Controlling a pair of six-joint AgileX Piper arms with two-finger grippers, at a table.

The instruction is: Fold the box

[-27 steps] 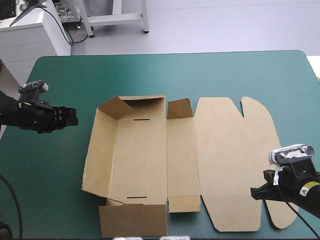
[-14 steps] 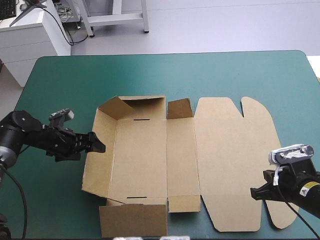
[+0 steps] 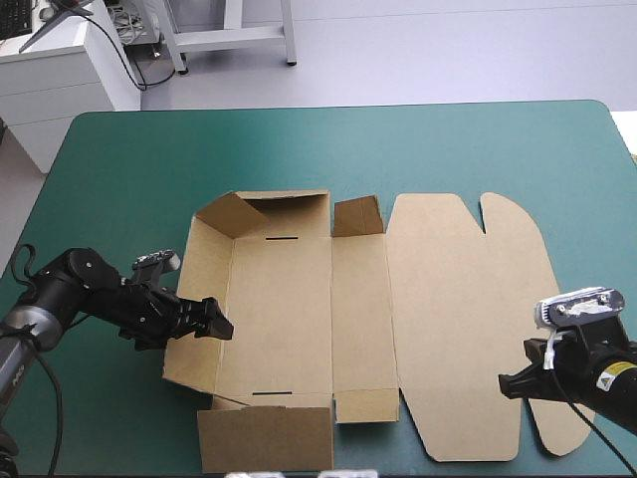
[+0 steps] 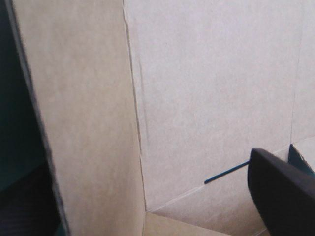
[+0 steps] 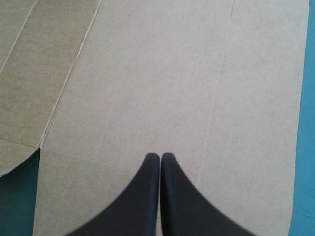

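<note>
The left hand (image 3: pixel 213 323), spread wide, has come in across the tabletop (image 3: pixel 448 149) to straddle the left wall (image 3: pixel 196 299) of the box (image 3: pixel 289 319) lying mid-tabletop, seemingly ready to grip it, while the right hand (image 5: pixel 160 162) stays pinched closed.

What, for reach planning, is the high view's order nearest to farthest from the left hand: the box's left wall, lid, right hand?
1. Left wall, at the left hand.
2. Lid, flat, rightward.
3. Right hand, at lid's near corner.
</note>
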